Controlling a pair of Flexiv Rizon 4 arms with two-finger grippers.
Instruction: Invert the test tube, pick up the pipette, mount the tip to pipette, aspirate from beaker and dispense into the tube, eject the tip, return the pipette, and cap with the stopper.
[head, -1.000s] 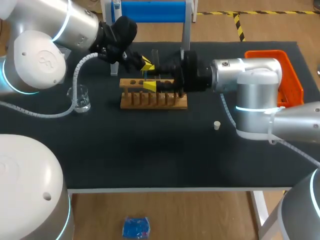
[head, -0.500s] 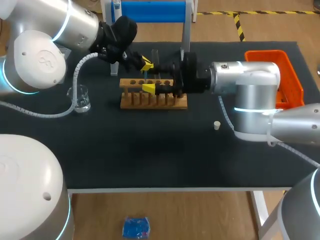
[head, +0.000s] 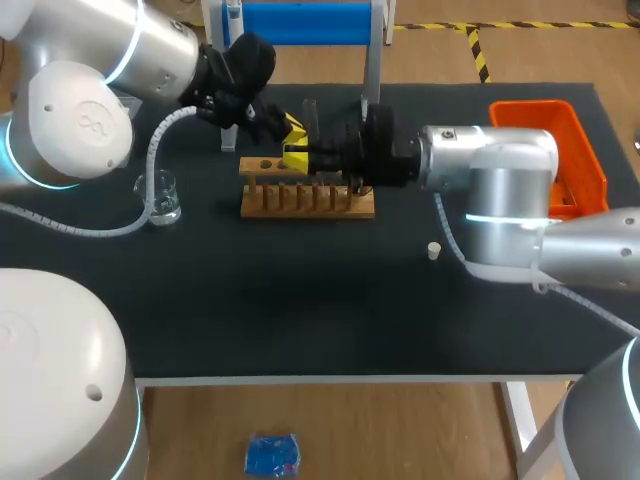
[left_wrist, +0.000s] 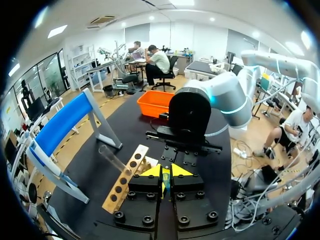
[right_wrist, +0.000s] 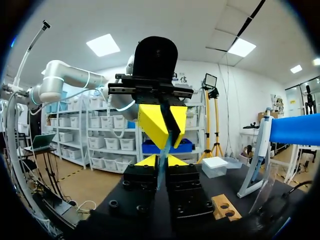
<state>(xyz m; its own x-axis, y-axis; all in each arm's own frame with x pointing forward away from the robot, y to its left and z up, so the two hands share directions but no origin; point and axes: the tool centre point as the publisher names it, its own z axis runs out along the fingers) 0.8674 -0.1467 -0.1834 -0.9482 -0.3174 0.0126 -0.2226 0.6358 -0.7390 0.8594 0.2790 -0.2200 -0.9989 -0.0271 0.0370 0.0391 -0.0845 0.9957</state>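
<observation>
Both grippers meet above the middle of the wooden rack. The pipette shows as a thin bluish sliver standing between them. In the left wrist view my left gripper (left_wrist: 163, 172) is shut on it, yellow tips nearly touching. My right gripper (right_wrist: 161, 161) is closing on the pipette just below my left gripper's (right_wrist: 162, 126) tips. In the head view the left gripper (head: 292, 127) sits right above the right gripper (head: 296, 158). The beaker (head: 160, 198) stands at the left. The white stopper (head: 434, 251) lies right of centre.
A blue stand (head: 300, 22) rises at the table's back edge, with a clear upright piece (head: 309, 108) in front of it. An orange bin (head: 585, 150) sits at the back right. The black mat in front of the rack is bare apart from the stopper.
My right gripper's fingers, wide apart before, are closing on the pipette. The left arm has stayed put.
</observation>
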